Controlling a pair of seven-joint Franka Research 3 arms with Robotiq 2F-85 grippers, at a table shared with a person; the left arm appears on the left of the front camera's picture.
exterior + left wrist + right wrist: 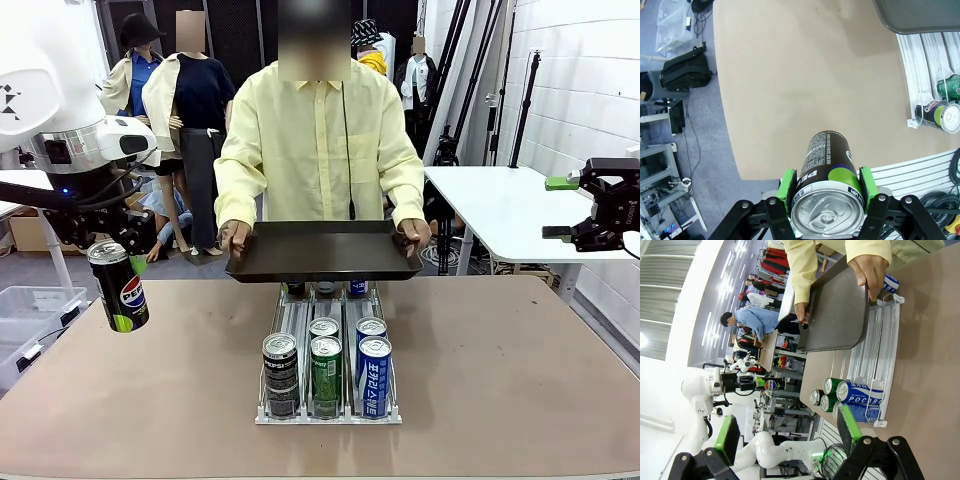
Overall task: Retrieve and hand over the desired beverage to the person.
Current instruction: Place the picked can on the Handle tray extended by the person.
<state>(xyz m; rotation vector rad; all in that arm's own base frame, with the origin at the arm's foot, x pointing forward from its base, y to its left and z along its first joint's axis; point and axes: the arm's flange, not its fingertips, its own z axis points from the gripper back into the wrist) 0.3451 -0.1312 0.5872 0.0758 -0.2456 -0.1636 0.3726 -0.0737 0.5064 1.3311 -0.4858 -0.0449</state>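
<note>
Black, with a lime-green band and a Pepsi logo, the can (118,287) hangs tilted in my left pincer (826,190), whose green pads are clamped on either side just under its rim. It is lifted off the surface, near the table's left edge. My right pincer (560,208) is out at the far right with its jaws spread wide and bare.

Across the table the person (318,140), in a pale-yellow shirt, holds a dark tray (320,250) level with one hand (236,235) on each short end. The tray is well apart from my can, with bare tabletop stretching between them.

Right under the tray's near edge a clear three-lane rack (330,412) runs toward me. At its front stand a black can (280,372), a green can (326,372) and a blue can (374,375), with two more just behind them.

The table (500,370) is matte light brown. Beside it on the grey floor sit a clear storage bin (25,310) and a black backpack (682,72). A white table (500,200) stands by a white block wall.
</note>
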